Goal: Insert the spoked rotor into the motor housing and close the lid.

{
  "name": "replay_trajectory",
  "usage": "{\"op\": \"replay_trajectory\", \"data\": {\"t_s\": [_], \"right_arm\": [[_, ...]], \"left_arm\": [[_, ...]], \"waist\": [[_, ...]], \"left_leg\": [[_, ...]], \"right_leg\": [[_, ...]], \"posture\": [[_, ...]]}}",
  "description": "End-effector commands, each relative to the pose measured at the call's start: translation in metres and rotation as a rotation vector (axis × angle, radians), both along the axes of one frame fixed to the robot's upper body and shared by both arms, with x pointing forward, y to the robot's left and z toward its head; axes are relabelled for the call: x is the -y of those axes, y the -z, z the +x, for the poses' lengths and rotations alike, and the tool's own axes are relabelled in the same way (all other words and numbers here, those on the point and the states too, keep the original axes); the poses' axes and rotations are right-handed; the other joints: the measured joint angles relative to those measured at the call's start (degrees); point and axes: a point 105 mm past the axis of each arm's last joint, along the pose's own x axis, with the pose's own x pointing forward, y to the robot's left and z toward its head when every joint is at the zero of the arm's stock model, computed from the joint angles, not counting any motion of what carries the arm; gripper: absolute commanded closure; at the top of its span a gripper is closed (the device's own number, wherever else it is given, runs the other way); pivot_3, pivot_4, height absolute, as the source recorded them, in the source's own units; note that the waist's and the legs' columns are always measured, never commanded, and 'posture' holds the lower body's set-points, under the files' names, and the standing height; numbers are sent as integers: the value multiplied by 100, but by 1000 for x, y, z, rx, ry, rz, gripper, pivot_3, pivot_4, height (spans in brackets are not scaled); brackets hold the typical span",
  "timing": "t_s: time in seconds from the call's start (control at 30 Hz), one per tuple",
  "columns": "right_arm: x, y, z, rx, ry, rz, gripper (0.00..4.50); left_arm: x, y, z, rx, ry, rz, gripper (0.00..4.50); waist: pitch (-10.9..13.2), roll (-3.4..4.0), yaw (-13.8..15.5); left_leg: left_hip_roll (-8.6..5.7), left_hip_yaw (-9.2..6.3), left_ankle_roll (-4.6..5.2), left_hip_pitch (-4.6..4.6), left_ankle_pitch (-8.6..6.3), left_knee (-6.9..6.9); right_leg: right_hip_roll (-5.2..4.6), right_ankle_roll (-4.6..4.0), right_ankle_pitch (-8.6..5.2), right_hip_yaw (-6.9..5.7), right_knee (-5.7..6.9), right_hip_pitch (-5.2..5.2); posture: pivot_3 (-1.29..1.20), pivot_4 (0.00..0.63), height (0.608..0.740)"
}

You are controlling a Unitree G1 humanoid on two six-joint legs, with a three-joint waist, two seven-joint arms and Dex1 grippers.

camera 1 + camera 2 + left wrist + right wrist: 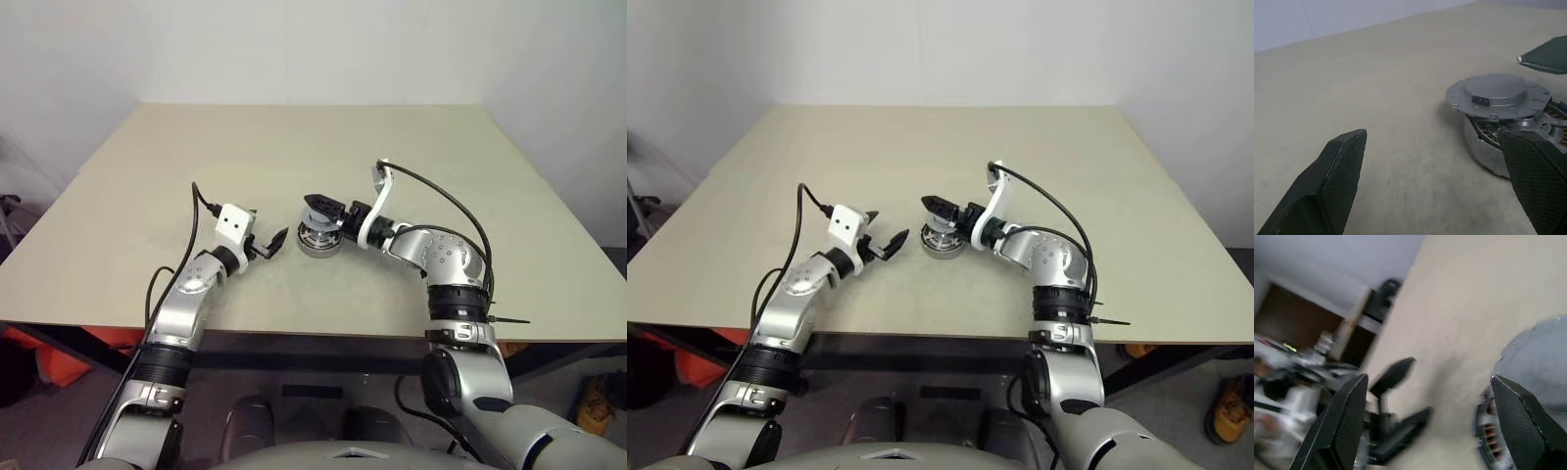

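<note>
Both grippers, left [274, 244] and right [326, 209], stood wide and empty. On the table [147, 166], the lid [1497, 94] sat crooked on the motor housing [1488, 147] between them. Stiff, slick metal, I judged; best gripped across its rim.

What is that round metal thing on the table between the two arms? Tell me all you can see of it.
It is the motor housing, a shallow silver-grey metal can with copper-coloured windings showing inside. It stands on the beige table. A flat grey lid with a raised centre sits on top, slightly tilted and not fully seated. Neither claw grips it.
</note>
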Motion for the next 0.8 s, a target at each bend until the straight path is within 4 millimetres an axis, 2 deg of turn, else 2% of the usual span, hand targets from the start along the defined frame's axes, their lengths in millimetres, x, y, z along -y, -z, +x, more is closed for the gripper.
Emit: {"op": "replay_trajectory", "data": {"t_s": [0.03, 0.13, 0.23, 0.37, 0.5, 0.63, 0.8], "right_arm": [[-7, -16, 7, 309, 0, -214, 18], [-10, -2, 16, 482, -7, -460, 18], [-15, 10, 21, 553, -34, -572, 18], [-20, 20, 30, 520, -35, -581, 18], [-19, 18, 41, 496, 28, -554, 18], [-18, 15, 44, 464, 35, -517, 18], [-16, 22, 48, 461, 41, -562, 18]], "left_arm": [[-4, -17, 2, 65, -11, -2, 0], [-4, -17, 3, 65, -11, -3, 0], [-3, -17, 3, 65, -8, -3, 0], [-3, -17, 3, 68, -13, -3, 0], [-5, -18, 1, 73, -22, -2, 0], [-7, -18, -1, 72, -29, 0, 0], [-8, -19, 0, 73, -31, 2, 0]], "waist": [[0, 0, -5], [-1, -2, -9], [-1, -2, -22], [0, -2, -72], [0, -2, -137], [0, -2, -157], [0, -2, -161]], "left_leg": [[0, 0, 0, 1, 0, 0], [1, 0, -1, 4, 1, 0], [1, 1, 10, 6, -6, 1], [2, 0, 14, 1, -8, 2], [1, 0, 24, -1, -13, 2], [1, 0, 30, -3, -17, 2], [2, 0, 30, 0, -17, 4]], "right_leg": [[0, 0, 0, 0, 0, -1], [0, 1, -1, 0, 1, 1], [0, 1, -1, -1, 2, 2], [0, -7, 4, -1, 3, -2], [0, -40, 22, -1, 3, 0], [0, -44, 23, -1, 3, -1], [1, -45, 24, -1, 5, -1]], "posture": [[0, 0, 740], [0, 0, 740], [0, 0, 740], [0, 0, 740], [0, 0, 740], [0, 0, 740], [0, 0, 740]]}}
